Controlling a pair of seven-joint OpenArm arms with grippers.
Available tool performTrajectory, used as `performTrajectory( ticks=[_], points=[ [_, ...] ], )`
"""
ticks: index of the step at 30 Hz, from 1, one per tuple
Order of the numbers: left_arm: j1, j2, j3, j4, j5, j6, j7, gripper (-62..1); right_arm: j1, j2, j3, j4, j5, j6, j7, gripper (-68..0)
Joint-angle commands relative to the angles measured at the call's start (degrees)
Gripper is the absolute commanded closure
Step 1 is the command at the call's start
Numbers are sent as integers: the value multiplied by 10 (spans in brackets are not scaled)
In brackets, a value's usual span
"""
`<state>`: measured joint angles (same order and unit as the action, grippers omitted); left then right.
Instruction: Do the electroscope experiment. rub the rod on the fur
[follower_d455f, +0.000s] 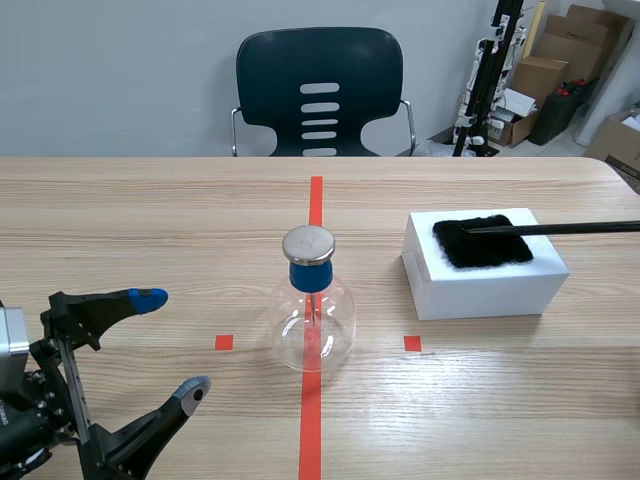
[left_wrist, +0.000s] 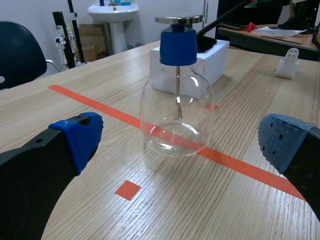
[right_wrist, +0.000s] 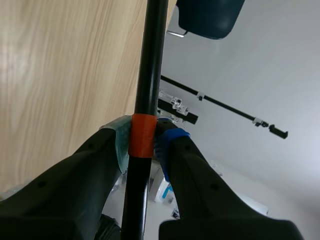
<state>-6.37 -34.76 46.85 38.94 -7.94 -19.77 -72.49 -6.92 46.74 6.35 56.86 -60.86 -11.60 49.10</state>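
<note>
my right gripper (right_wrist: 143, 142) is clamped on the black rod (follower_d455f: 560, 228), its tip resting on the dark fur (follower_d455f: 482, 245) atop the white box (follower_d455f: 480, 290) at the scene's centre right, while my left gripper (follower_d455f: 170, 343) gapes wide at lower left by the glass electroscope (follower_d455f: 313, 315).

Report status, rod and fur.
Right gripper shut on rod. Rod tip on fur atop white box. Left gripper open, short of flask. Flask clear of rod.

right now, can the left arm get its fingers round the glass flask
Probably yes: the left arm's fingers stand open, the flask is straight ahead of them, and only table lies between.
</note>
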Motion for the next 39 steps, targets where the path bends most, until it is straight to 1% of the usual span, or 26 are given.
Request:
performTrajectory(
  ticks=[1, 5, 9, 12, 14, 16, 19, 21, 24, 26, 29, 32, 35, 37, 39],
  points=[
    [0, -2, -3, 8, -3, -1, -9, -623, -9, 26, 5, 7, 5, -9, -5, -4],
    [0, -2, -3, 8, -3, -1, -9, -623, 9, 6, 4, 7, 4, -15, -13, -4],
    [0, -2, -3, 8, -3, -1, -9, -623, 43, -30, 4, 8, -26, -16, -26, -4],
    [0, -2, -3, 8, -3, -1, 0, -623, 50, -42, 4, 8, -35, -17, -29, -4],
    [0, -2, -3, 8, -3, -1, 4, -623, 44, -38, 4, 8, -37, -17, -34, -4],
    [0, -2, -3, 8, -3, -1, 4, -623, 27, -23, 4, 8, -35, -17, -43, -4],
    [0, -2, -3, 8, -3, -1, 5, -623, 0, 7, 4, 8, -12, -17, -51, -4],
    [0, -2, -3, 8, -3, -1, 5, -623, -9, 15, 4, 8, -3, -17, -59, -4],
    [0, -2, -3, 8, -3, -1, 5, -623, -5, 9, 4, 8, -2, -21, -59, -4],
    [0, -2, -3, 8, -3, -1, 4, -623, 9, -7, 4, 11, -6, -21, -60, -4],
    [0, -2, -3, 8, -3, -1, 5, -623, 33, -37, 4, 13, -42, -21, -77, -4],
    [0, -2, -3, 8, -3, -1, 5, -623, 43, -53, 4, 13, -57, -21, -88, -4],
    [0, -2, -3, 8, -3, -1, 5, -623, 43, -48, 4, 13, -60, -21, -100, -4],
    [0, -2, -3, 8, -3, 1, 5, -623, 35, -32, 4, 13, -58, -20, -112, -4],
    [0, -2, -3, 8, -3, 1, 5, -623, 28, -15, 4, 12, -38, -21, -119, -4]
  ],
)
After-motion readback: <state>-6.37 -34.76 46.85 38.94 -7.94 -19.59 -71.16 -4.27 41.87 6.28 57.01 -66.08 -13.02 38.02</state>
